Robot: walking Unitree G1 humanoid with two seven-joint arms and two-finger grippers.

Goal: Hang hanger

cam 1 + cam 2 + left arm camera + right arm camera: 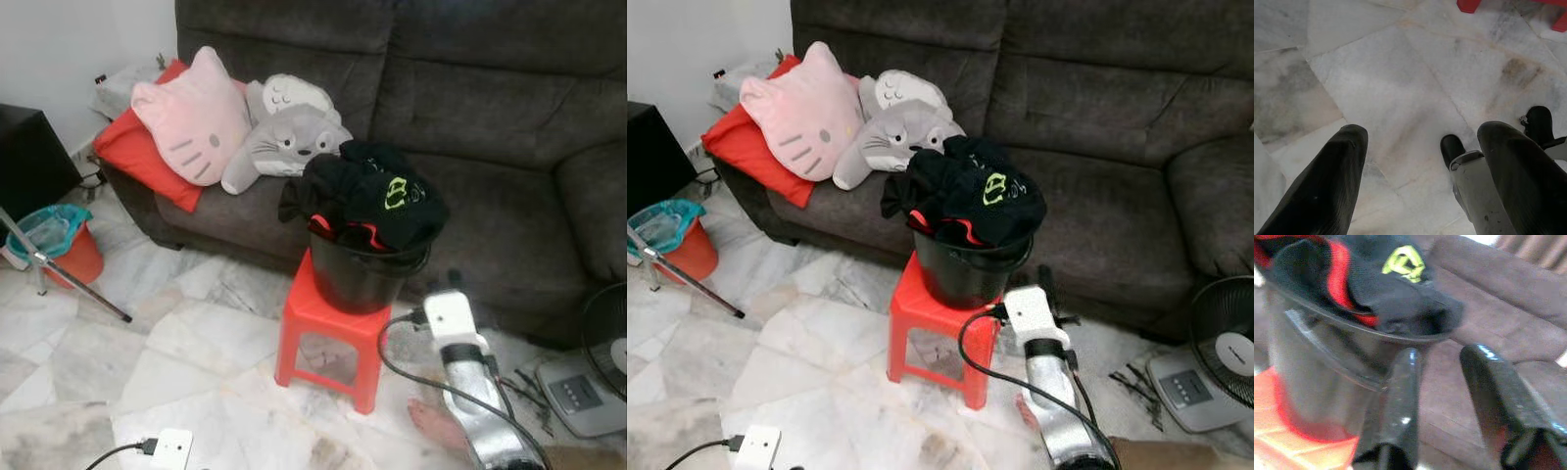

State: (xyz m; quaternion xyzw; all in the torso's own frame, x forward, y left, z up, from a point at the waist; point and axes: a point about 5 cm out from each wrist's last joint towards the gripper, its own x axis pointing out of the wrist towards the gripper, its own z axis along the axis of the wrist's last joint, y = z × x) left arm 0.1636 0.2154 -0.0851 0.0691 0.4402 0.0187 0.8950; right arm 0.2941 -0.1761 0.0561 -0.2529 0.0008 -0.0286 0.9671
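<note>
Two open fingers of our right gripper (1442,396) reach beside the black bucket (362,279) of clothes (367,196) on the red stool (328,338); left gripper (1420,171) hangs spread, empty. We see no hanger.

Head stereo pair looking down at bucket (364,279) and sofa (470,117), right wrist close beside bucket, left wrist facing floor (1400,88)

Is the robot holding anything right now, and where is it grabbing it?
No, nothing. The right gripper is open beside the black bucket of clothes, and the left gripper hangs open over the floor.
</note>
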